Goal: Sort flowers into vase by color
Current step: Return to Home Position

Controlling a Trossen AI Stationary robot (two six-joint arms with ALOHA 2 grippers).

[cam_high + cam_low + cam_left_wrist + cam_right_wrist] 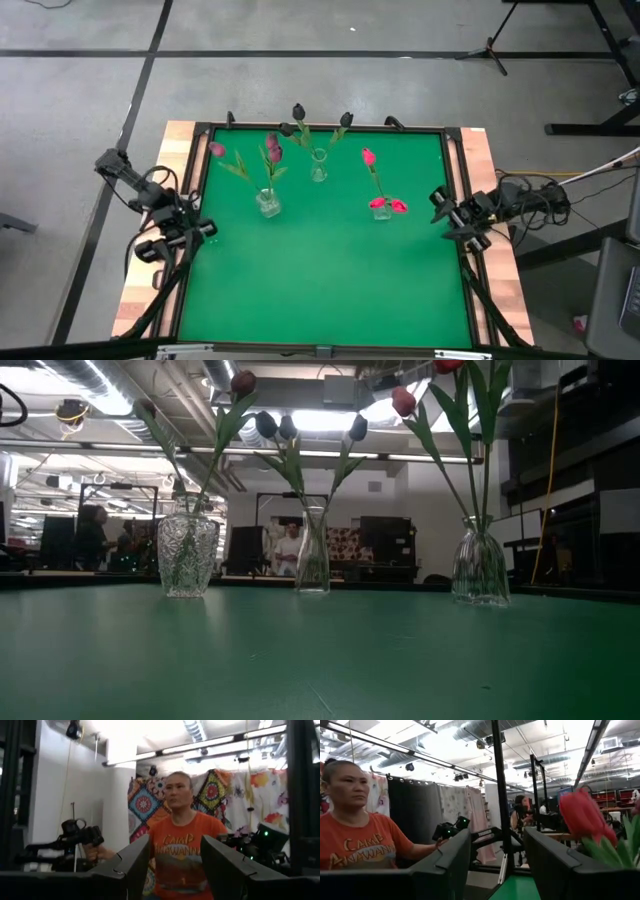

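Three clear glass vases stand upright on the green table. The left vase [267, 203] [187, 555] holds dull magenta tulips [273, 150]. Near-black tulips [297, 111] [268, 425] stand in the middle vase [318, 166] [312, 555]. Bright pink-red tulips [369, 157] [404, 401] are in the right vase [381, 210] [480, 565], and one head [582, 815] shows in the right wrist view. All stems stick into the vase mouths. My left gripper [208, 232] [175, 865] waits open at the table's left edge. At the right edge my right gripper [437, 205] [497, 865] is also open, near the right vase.
A dark raised frame [320, 128] borders the green table, with wooden strips [140, 290] outside it. The vases stand in the far half; the near half of the mat [320, 290] is bare. A person in an orange shirt [180, 850] [350, 840] stands on the near side of the table.
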